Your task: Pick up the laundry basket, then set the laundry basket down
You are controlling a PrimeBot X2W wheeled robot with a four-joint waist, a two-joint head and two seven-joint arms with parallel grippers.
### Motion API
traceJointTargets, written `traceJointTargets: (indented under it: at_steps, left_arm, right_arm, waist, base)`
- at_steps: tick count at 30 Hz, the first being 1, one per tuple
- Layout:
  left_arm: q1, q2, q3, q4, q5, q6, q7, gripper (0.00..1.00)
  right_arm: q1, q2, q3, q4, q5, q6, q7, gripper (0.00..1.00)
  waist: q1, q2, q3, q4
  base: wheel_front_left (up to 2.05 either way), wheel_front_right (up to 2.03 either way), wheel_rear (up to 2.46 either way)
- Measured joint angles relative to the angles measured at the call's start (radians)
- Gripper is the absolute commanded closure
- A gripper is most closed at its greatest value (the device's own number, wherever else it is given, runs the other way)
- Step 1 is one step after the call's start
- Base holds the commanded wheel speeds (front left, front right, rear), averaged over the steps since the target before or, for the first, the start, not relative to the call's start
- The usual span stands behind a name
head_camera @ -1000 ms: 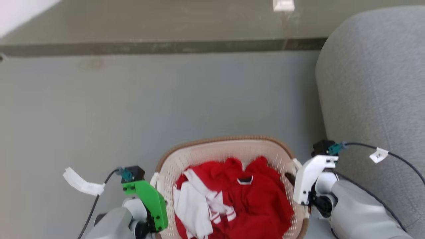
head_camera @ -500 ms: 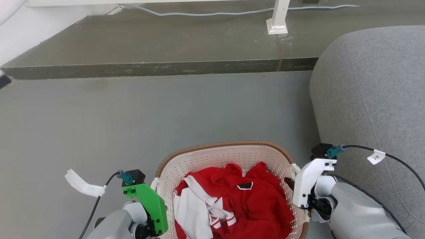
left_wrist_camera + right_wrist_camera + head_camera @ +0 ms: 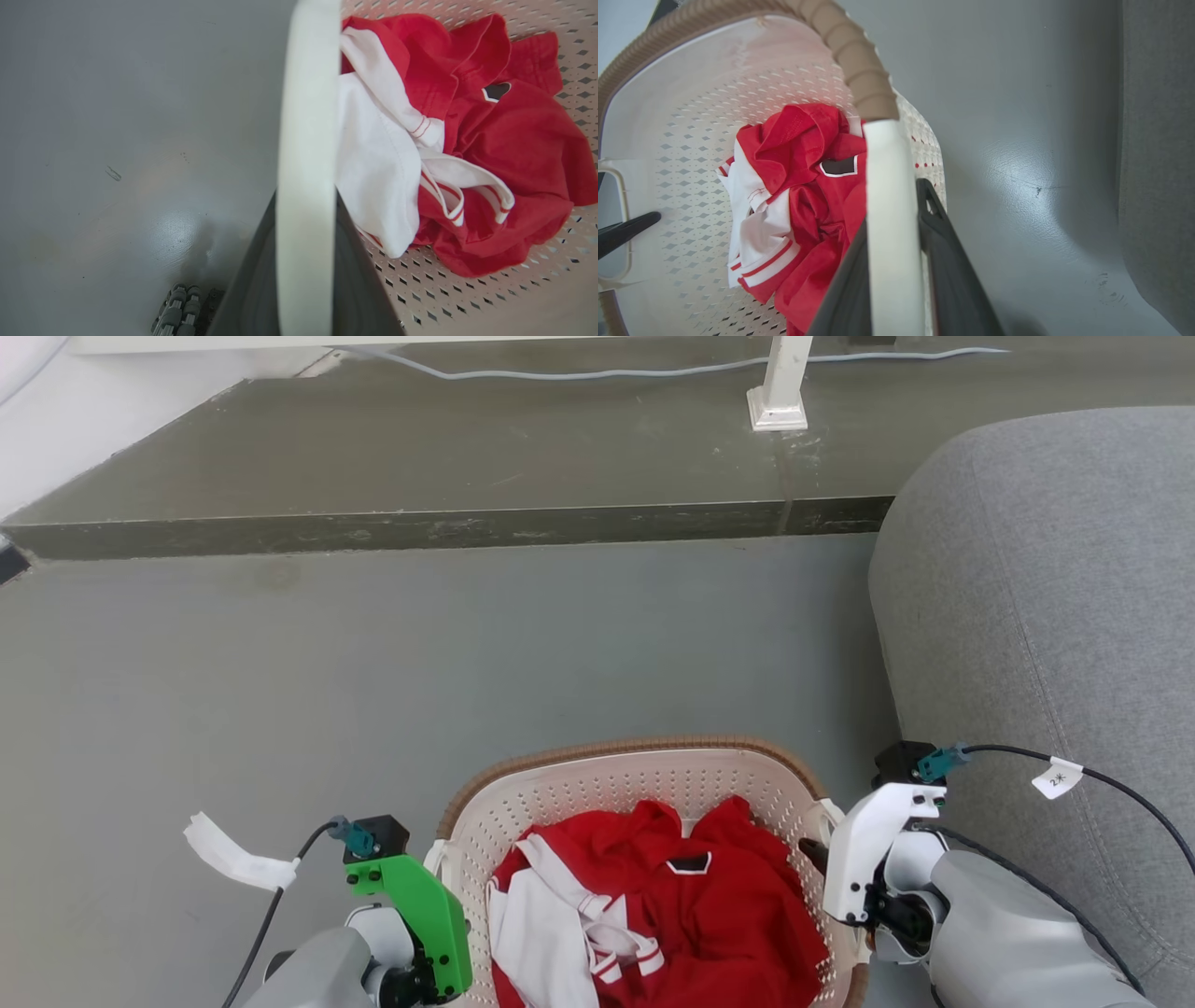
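The laundry basket (image 3: 644,747) is cream-white and perforated with a brown woven rim, and it sits at the bottom centre of the head view holding red and white clothes (image 3: 672,905). My left gripper (image 3: 306,200) is shut on the basket's left white handle (image 3: 308,93), which runs between its dark fingers. My right gripper (image 3: 894,205) is shut on the right handle (image 3: 887,154) in the same way. In the head view the green left wrist mount (image 3: 420,915) and the white right wrist mount (image 3: 868,849) flank the basket. I cannot tell whether its base touches the floor.
A grey sofa (image 3: 1055,616) stands close beside my right arm. Ahead, a dark raised step (image 3: 448,527) crosses the view, with a white post (image 3: 780,392) and a cable (image 3: 607,373) on it. Grey floor (image 3: 373,663) lies between the basket and the step.
The head camera moved in the first half second, bringing the cable and more of the step and post into view. Since then the basket and both wrists sit a touch lower in view. Both grips are unchanged.
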Motion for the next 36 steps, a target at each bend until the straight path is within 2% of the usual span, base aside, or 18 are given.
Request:
traceJointTargets:
  at_steps: [25,36]
  left_arm:
    - [-0.002,0.000,-0.021,0.004,-0.026,0.000,-0.001,1.00]
    - [-0.050,0.000,-0.022,0.005,-0.026,0.000,-0.035,1.00]
  right_arm:
    - [-0.001,-0.007,0.031,0.000,0.019,0.000,0.000,1.00]
    - [-0.038,-0.026,0.042,-0.027,0.020,0.000,-0.025,1.00]
  waist:
    - [0.0000,0.0000,0.019,-0.004]
    - [0.0001,0.0000,0.082,-0.009]
  base:
    - [0.00,0.00,0.00]
    - [0.00,0.00,0.00]
